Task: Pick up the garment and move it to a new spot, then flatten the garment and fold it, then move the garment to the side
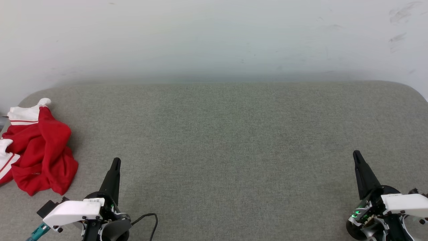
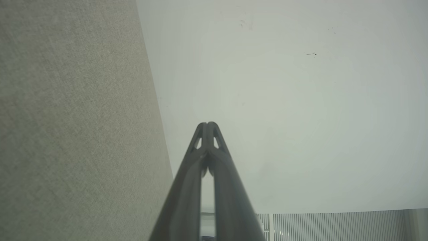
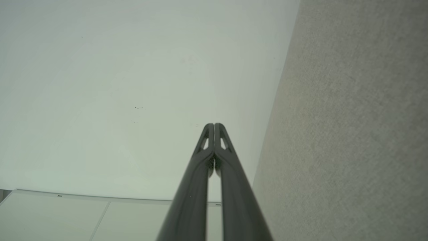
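Left claw [image 1: 115, 161] and right claw [image 1: 356, 154] sit at the near corners of the grey surface [image 1: 220, 144], fingers pressed together, empty, pointing toward the wall [image 1: 214, 40]. The garment [image 1: 40, 150] lies crumpled at the left edge, near the left claw, not touching.

Grey fabric surface [image 1: 234, 140] — crumpled red-and-white garment [image 1: 40, 150] at its left edge

Garment [image 1: 41, 152]: red soft-knit shirt, crumpled in a loose heap at the far left of the head view, from mid-height down to the lower left. One white sleeve with thin red stripes pokes up at the heap's top. A second white striped part sits at its left, cut by the frame edge. Red body bunched in deep folds. Lies on the grey fabric surface [image 1: 214, 150], near its rounded left corner.
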Motion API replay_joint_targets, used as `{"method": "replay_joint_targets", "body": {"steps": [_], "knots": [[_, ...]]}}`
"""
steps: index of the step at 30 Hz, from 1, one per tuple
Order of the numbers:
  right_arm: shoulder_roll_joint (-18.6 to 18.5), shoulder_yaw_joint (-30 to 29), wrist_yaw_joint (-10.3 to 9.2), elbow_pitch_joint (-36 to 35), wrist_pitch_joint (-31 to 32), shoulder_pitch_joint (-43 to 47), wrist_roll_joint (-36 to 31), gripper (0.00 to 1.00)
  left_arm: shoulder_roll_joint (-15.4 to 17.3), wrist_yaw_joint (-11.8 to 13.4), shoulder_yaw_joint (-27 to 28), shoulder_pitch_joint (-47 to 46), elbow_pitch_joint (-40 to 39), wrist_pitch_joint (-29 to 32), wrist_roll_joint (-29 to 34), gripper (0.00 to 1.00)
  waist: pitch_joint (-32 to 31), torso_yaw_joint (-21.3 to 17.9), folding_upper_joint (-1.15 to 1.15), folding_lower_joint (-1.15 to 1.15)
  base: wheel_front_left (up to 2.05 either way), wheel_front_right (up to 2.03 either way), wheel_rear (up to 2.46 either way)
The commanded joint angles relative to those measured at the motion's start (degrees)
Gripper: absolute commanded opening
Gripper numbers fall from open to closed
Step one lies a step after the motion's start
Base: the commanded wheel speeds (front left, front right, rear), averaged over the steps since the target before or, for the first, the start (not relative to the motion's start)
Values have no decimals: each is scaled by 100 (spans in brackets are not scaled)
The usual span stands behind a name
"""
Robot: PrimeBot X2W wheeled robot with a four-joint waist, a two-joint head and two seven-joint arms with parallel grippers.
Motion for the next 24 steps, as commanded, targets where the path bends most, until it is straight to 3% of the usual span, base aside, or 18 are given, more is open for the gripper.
{"method": "replay_joint_targets", "body": {"steps": [1, 24], "knots": [[21, -7, -2, 6, 15, -64, -39, 0, -5, -16, 26, -45, 1, 20, 15, 0, 0, 0, 0, 0, 0, 0, 0], [24, -10, -2, 5, 14, -64, -43, 0, -9, -16, 28, -46, 1, 21, 19, 0, 0, 0, 0, 0, 0, 0, 0]]}}
